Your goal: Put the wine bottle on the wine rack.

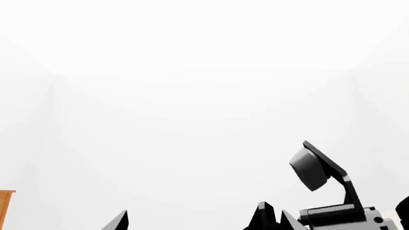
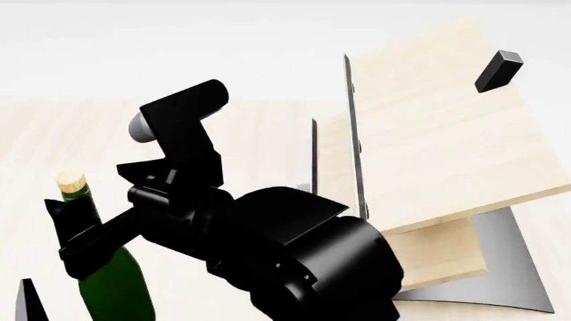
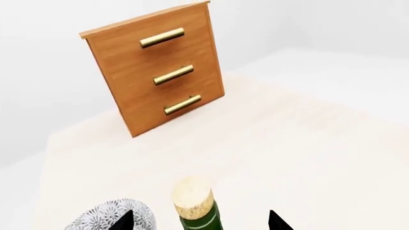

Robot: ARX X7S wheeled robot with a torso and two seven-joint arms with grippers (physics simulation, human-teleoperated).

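The wine bottle, dark green with a tan cork, stands upright on the pale table at the lower left of the head view. In the right wrist view its cork and neck rise between my right gripper's two fingertips, with a gap on each side. The right gripper is open around the neck. The wine rack, slanted pale boards with a black peg and a grey base, stands to the right of the bottle. My left gripper is open and empty; one tip shows in the head view.
A reddish-brown cabinet with three brass handles stands on the table beyond the bottle. A grey patterned bowl sits close beside the bottle. My right arm fills the middle of the head view; its wrist camera shows in the left wrist view.
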